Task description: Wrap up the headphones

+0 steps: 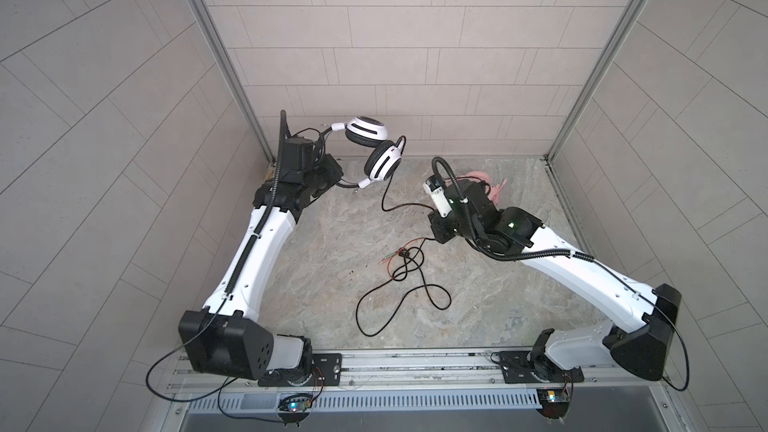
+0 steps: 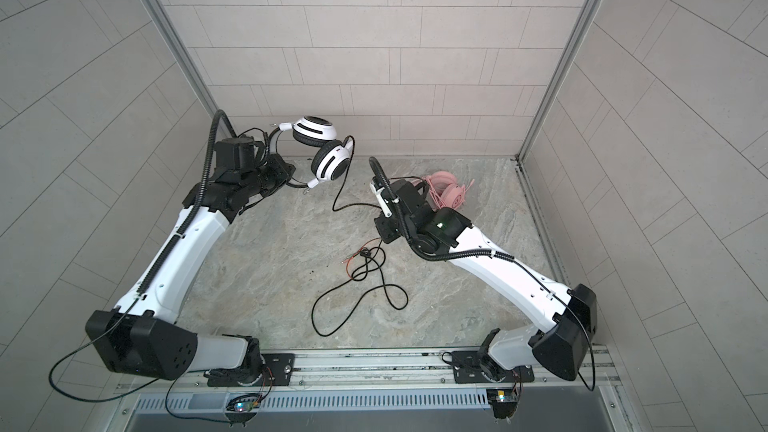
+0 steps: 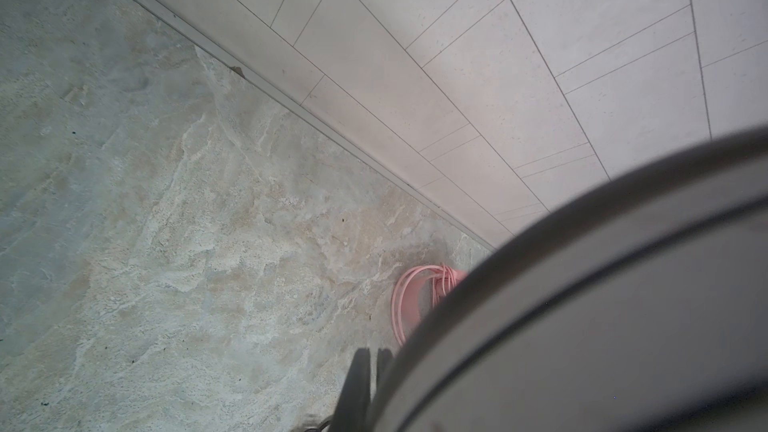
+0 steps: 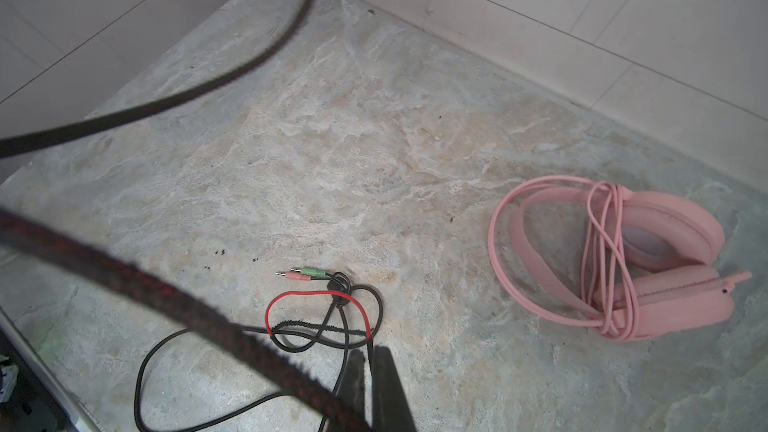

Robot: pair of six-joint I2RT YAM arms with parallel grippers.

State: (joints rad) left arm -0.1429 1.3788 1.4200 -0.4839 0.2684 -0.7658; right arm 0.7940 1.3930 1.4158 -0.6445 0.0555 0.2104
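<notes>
1. The white-and-black headset [image 1: 368, 130] hangs lifted at far left, clamped in the left gripper [image 3: 371, 361].
2. The pink headset [image 2: 451, 195], already wrapped, lies far right on the table [image 1: 332, 263].
3. The right gripper [image 4: 370, 357] pinches the black cable [image 4: 124, 274] mid-table.

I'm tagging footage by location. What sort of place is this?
Probably a robot lab work cell, not a home: the left arm and right arm are mounted on a metal rail, and tile-look wall panels in aluminium posts box in a stone-look tabletop.
</notes>
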